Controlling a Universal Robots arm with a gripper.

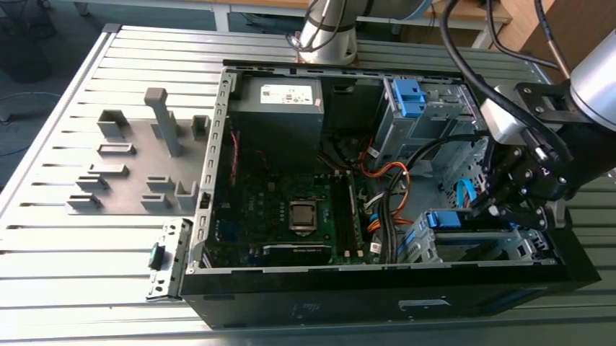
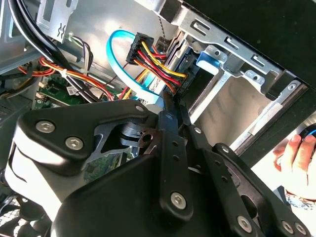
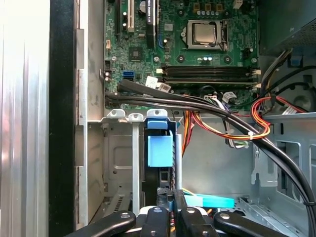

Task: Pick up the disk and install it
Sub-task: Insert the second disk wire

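Note:
The disk [image 3: 160,148] stands on edge in the drive cage [image 3: 116,163] at the case's front corner, its blue bracket facing up. In the exterior view its blue bracket [image 1: 448,218] shows in the cage [image 1: 524,249] at the lower right of the open computer case [image 1: 385,292]. My gripper [image 3: 170,198] hangs straight over the disk, its fingers closed on the light-blue data cable's plug at the disk's end. The second wrist view shows the gripper [image 2: 174,101] reaching down to the data plug, beside the power plug. In the exterior view the gripper [image 1: 506,209] is at the open top of the case.
Black, red, orange and yellow cables [image 3: 222,116] cross just beside the cage. A light-blue data cable [image 2: 123,54] loops nearby. A second blue-bracketed bay [image 1: 409,97] sits at the case's far side. A person's hand [image 2: 301,158] rests outside the case. Grey fixtures [image 1: 144,158] stand on the table.

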